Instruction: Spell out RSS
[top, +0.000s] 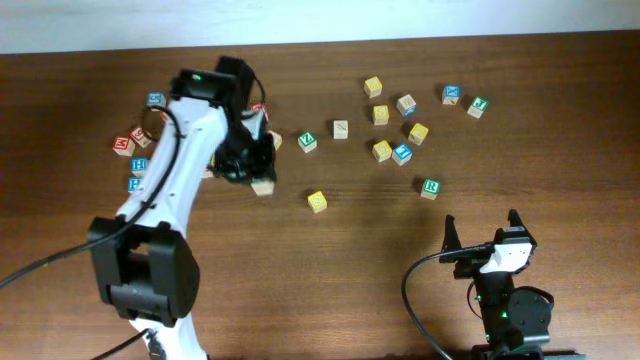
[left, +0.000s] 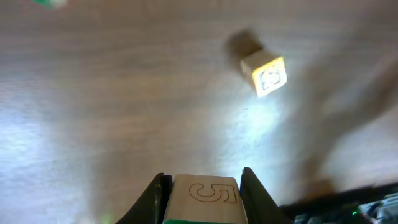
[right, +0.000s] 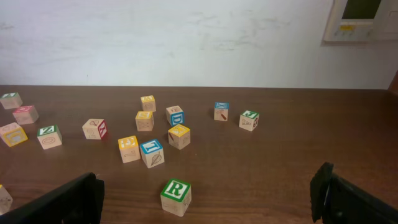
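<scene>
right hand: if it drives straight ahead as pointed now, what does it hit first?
Most likely the wall behind the table: the open right hand points almost level, well above the cubes. Nothing nearer lies in its path; exact depth is unclear.

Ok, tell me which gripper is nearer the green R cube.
Right. The right gripper, open, is just behind the green R cube; the left gripper is far off to its left, gripping a different cube.

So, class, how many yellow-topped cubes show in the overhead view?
5 clear: four cubes in the upper-right cluster, one alone near the centre. The left arm may hide others.
</scene>
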